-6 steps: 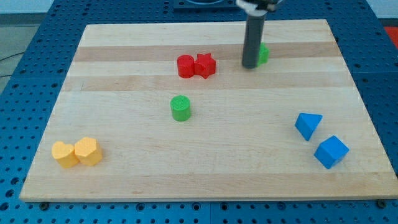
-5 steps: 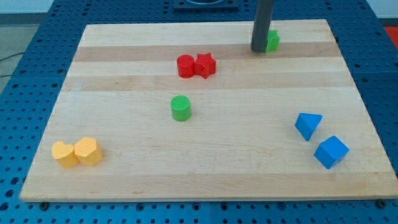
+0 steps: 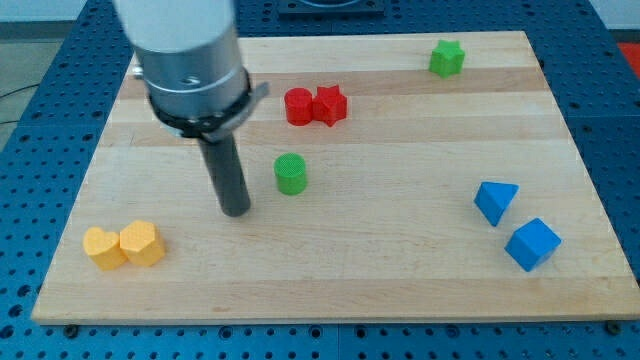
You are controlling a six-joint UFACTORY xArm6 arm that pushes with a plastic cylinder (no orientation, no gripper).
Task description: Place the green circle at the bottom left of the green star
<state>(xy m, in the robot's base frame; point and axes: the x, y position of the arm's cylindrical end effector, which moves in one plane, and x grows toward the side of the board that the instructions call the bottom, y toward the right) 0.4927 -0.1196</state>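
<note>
We find no readable text, label, brand, number or sign anywhere in the camera view. The table (image 3: 330, 270), the coloured blocks and the rod carry no markings that we can make out, and the blue perforated surface around the table is likewise unmarked.

The green circle (image 3: 291, 173) stands upright mid-board, well apart from the green star (image 3: 447, 58) near the view's top right.
</note>
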